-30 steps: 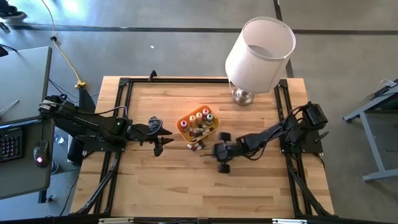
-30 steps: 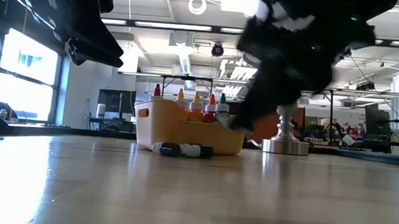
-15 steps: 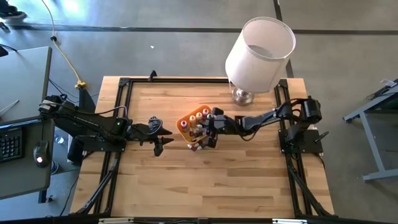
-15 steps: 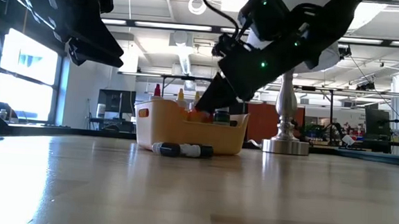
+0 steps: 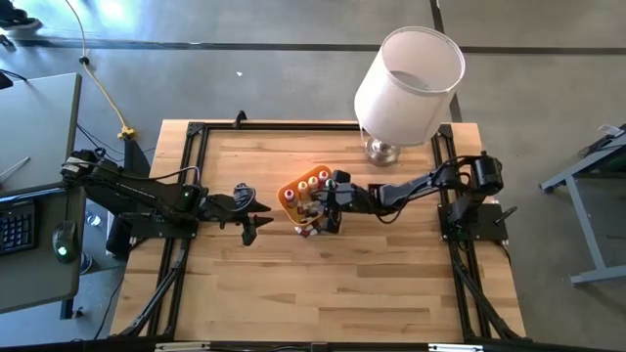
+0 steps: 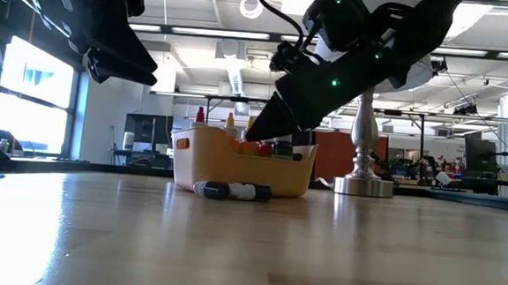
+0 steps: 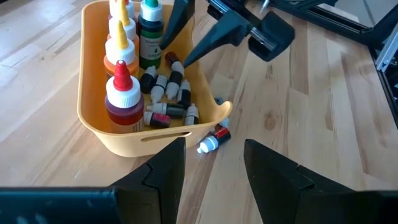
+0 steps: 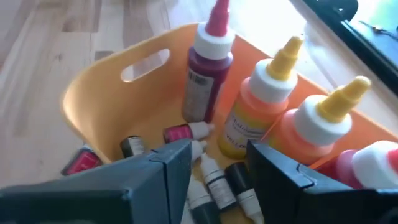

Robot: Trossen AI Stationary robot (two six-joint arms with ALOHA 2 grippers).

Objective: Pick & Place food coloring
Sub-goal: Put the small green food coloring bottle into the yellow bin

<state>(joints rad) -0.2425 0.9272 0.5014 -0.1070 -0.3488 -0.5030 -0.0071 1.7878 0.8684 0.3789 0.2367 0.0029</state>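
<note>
The orange tray (image 5: 293, 192) stands mid-table with several tall bottles upright in it: red (image 7: 122, 93), orange (image 7: 118, 53), green (image 7: 149, 34). Tiny vials (image 7: 166, 99) lie on its floor. Two more vials (image 7: 214, 137) lie on the wood by the tray's near wall (image 6: 232, 191). My right gripper (image 8: 219, 168) hangs open over the tray's inside, fingers slanting down above the loose vials (image 8: 208, 180), touching none. My left gripper (image 7: 214, 171) is open and hovers left of the tray (image 5: 256, 210).
A lamp with a white shade (image 5: 409, 73) stands on its metal base (image 5: 383, 150) at the table's far right, behind the tray (image 6: 364, 180). Black frame rails (image 5: 191, 196) run along the table's sides. Bare wood lies toward the near edge.
My right gripper has risen from the table on the tray's near right side and swung left and toward the far edge. It now hangs over the tray's inside, fingers tipped down into it. In the last half second it has barely moved. The left arm stayed still.
</note>
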